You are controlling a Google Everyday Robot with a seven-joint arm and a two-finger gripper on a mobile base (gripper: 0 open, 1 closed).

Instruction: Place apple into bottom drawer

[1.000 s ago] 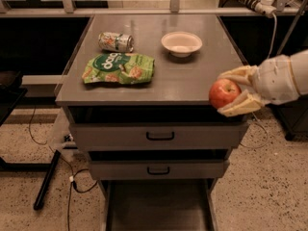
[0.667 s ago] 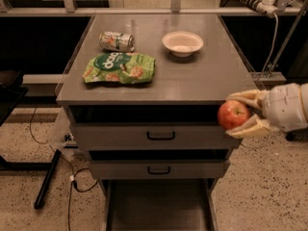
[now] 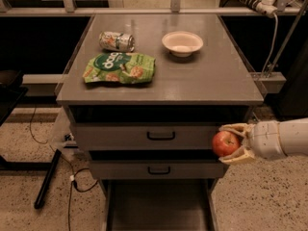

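The red apple sits between the two pale fingers of my gripper, which is shut on it. The gripper reaches in from the right edge of the view. It holds the apple in the air in front of the cabinet's right front corner, level with the upper grey drawer. The bottom drawer stands pulled open below, a flat grey tray at the bottom of the view, down and to the left of the apple.
On the cabinet top lie a green snack bag, a can on its side and a white bowl. A second handled drawer is shut. Cables trail on the floor at left.
The gripper has carried the apple downward from cabinet-top height to the level of the upper drawer front, staying at the right side.
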